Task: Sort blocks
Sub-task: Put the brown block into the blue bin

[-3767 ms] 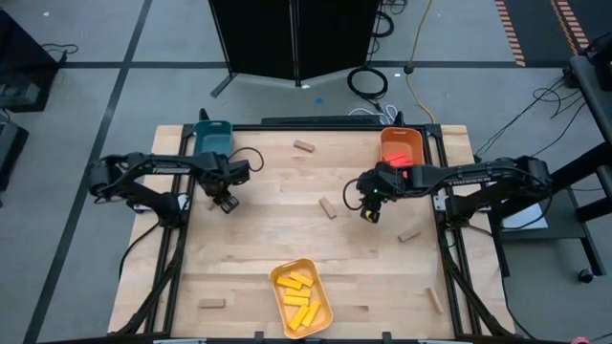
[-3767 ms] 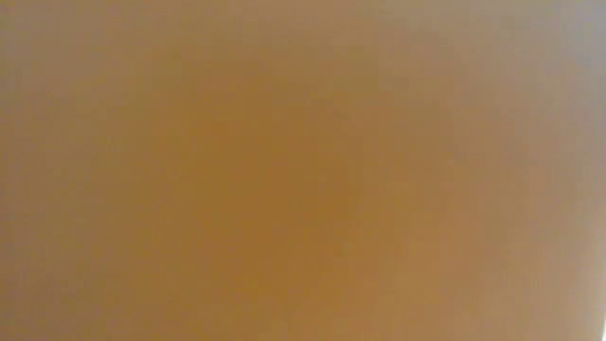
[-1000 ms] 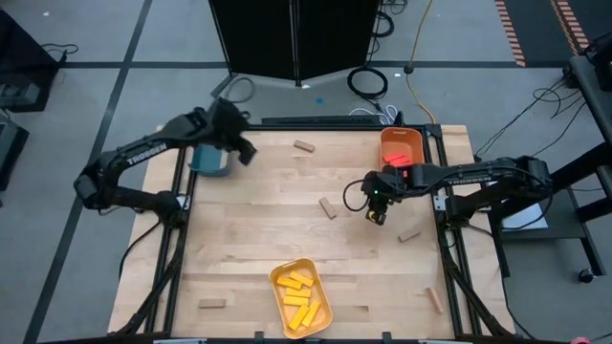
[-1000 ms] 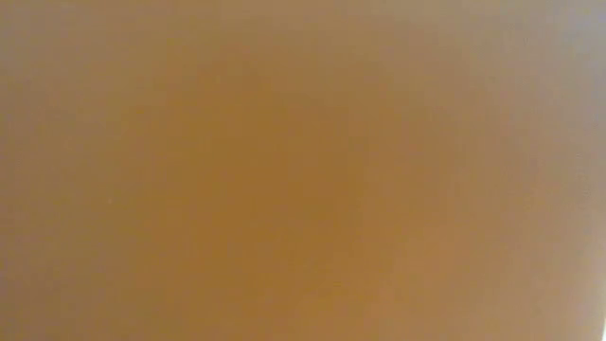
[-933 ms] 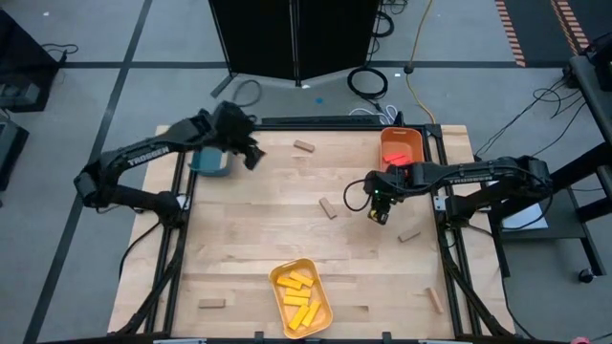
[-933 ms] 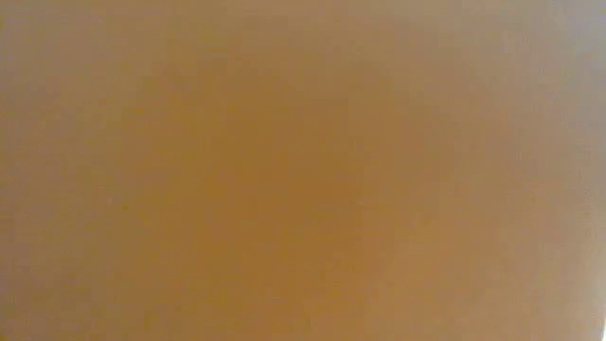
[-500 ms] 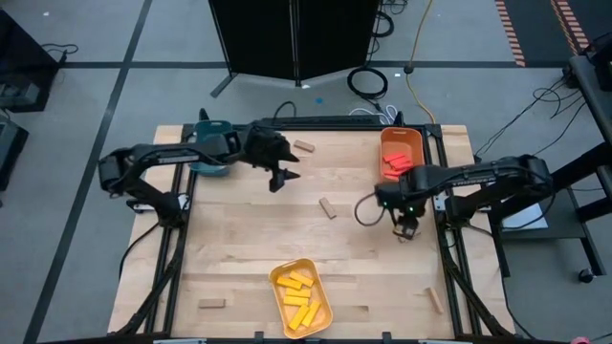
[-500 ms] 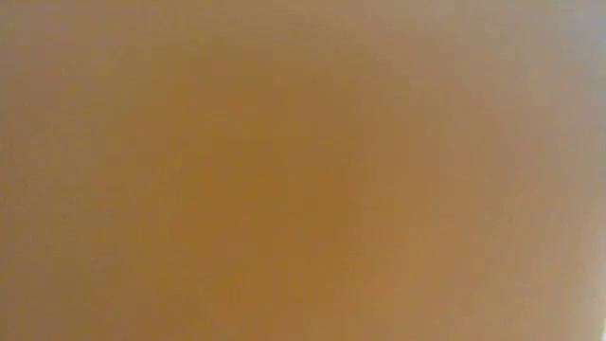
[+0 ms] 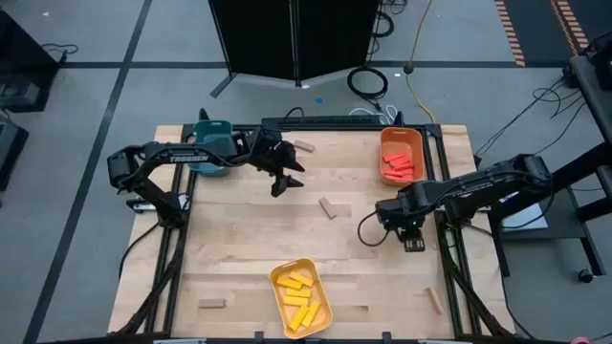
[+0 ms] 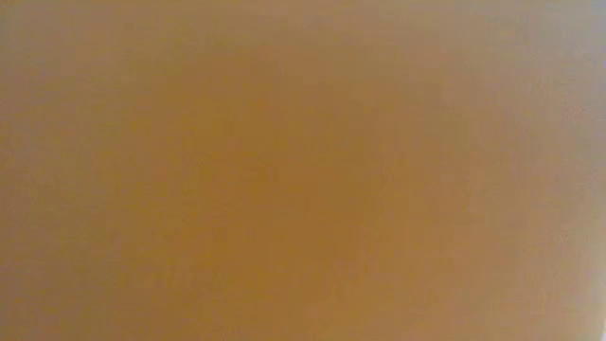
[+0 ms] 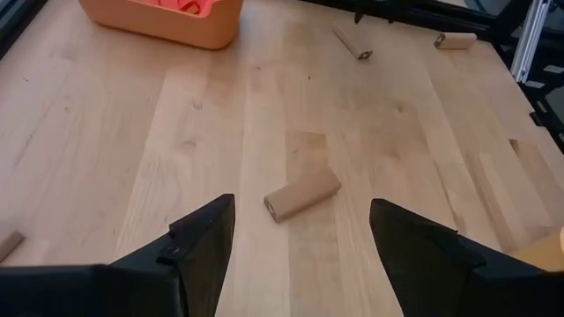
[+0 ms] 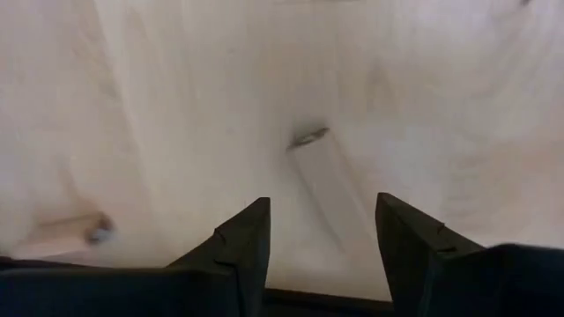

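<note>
Left gripper point(image 9: 284, 182) partly open, empty, tan block point(image 11: 302, 195) lying just ahead between its fingers' line. Right gripper point(image 9: 413, 241) partly open, hovering above another tan block point(image 12: 324, 180) flat on table point(image 9: 249, 248), not clamped.

- High view: even overhead light, sharp, soft short shadows under the arms.
- Low view: wholly blurred orange-brown haze, nothing readable.
- Right wrist view: washed out, glaring pale table point(image 12: 176, 106), soft focus.
- Left wrist view: warm, clear.

Tan blocks point(image 9: 328, 207) scattered flat; yellow and red ones trayed.
</note>
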`<action>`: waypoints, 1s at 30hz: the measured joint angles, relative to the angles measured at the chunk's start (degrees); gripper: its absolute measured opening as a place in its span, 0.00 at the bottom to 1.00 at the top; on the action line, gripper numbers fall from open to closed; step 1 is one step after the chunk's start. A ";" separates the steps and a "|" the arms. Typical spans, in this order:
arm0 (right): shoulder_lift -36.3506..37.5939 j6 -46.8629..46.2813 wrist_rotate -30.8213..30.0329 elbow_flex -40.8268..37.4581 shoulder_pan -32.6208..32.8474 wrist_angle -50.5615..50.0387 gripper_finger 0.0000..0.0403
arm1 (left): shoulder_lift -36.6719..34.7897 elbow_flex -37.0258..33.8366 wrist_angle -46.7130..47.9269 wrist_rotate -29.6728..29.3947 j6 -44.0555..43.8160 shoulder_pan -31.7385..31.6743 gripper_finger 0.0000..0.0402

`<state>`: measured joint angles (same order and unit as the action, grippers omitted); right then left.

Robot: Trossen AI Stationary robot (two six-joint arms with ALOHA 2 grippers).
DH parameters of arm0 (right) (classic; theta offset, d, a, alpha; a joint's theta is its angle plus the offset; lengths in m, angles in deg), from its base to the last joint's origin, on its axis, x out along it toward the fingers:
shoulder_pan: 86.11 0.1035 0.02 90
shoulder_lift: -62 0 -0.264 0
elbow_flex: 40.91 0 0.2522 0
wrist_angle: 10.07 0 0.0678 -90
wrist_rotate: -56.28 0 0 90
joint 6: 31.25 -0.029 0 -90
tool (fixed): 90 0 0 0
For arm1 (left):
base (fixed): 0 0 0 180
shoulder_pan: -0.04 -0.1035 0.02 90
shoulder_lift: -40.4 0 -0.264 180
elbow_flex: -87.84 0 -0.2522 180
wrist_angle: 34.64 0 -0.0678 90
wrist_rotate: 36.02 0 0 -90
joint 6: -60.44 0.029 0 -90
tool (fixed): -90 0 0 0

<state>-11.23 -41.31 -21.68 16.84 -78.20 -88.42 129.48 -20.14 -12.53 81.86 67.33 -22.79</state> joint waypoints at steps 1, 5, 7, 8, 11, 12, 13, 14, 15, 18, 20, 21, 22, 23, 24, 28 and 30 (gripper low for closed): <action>-0.02 1.01 -1.18 -0.20 0.34 0.22 0.36 | 0.00 0.00 0.31 0.00 0.04 0.00 0.65; -0.02 2.96 -3.50 -2.22 1.59 1.64 0.36 | 0.00 0.00 2.70 -0.01 2.66 0.50 0.65; -0.04 3.74 -3.52 -3.44 2.20 1.55 0.36 | 0.00 0.00 3.54 0.01 3.00 0.88 0.65; -0.05 3.96 -3.52 -4.02 2.44 1.62 0.36 | 0.00 0.00 3.87 0.04 3.11 0.96 0.65; -0.21 3.78 -3.56 -4.74 3.12 1.50 0.36 | -0.02 0.00 6.38 0.00 5.89 1.18 0.65; -0.41 3.53 -3.72 -4.72 3.38 1.68 0.36 | -0.02 -0.02 6.93 0.00 6.80 1.22 0.65; -0.79 3.07 -4.23 -4.71 3.71 1.70 0.36 | -0.02 -0.04 7.11 0.02 7.23 1.22 0.65; -1.36 2.75 -4.59 -4.71 4.05 1.67 0.36 | -0.02 -0.04 7.08 0.02 7.30 1.26 0.65; -2.13 2.74 -4.64 -4.70 4.31 1.68 0.36 | -0.02 -0.04 7.06 0.02 7.19 1.25 0.65; -5.50 2.79 -4.66 -4.70 5.06 1.74 0.36 | -0.40 -0.04 7.75 -0.01 7.17 1.20 0.65; -8.63 2.79 -4.67 -4.70 5.51 2.48 0.36 | -1.00 -0.07 8.43 0.00 7.38 1.22 0.65; -10.36 2.65 -4.68 -4.70 5.74 3.71 0.36 | -1.05 -0.06 8.42 0.02 7.50 1.23 0.65; -12.13 2.10 -4.65 -4.70 5.94 5.16 0.36 | -1.08 -0.08 8.72 0.02 7.50 1.24 0.65; -13.99 1.38 -4.66 -4.38 6.11 5.98 0.36 | -1.40 -0.53 8.79 0.02 7.48 1.22 0.65; -15.79 1.46 -4.87 -3.93 6.30 6.13 0.36 | -1.76 -0.99 9.26 0.02 7.58 1.22 0.65; -21.92 0.74 -6.12 -2.25 7.06 5.69 0.30 | -3.96 -3.78 7.59 -0.02 8.50 1.11 0.65; -23.24 0.30 -5.85 -0.64 7.37 4.56 0.21 | -6.26 -6.12 5.60 -0.81 8.53 0.68 0.65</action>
<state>-34.47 -41.00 -27.54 16.20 -70.82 -83.86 123.22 -26.26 -6.93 81.05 75.86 -22.10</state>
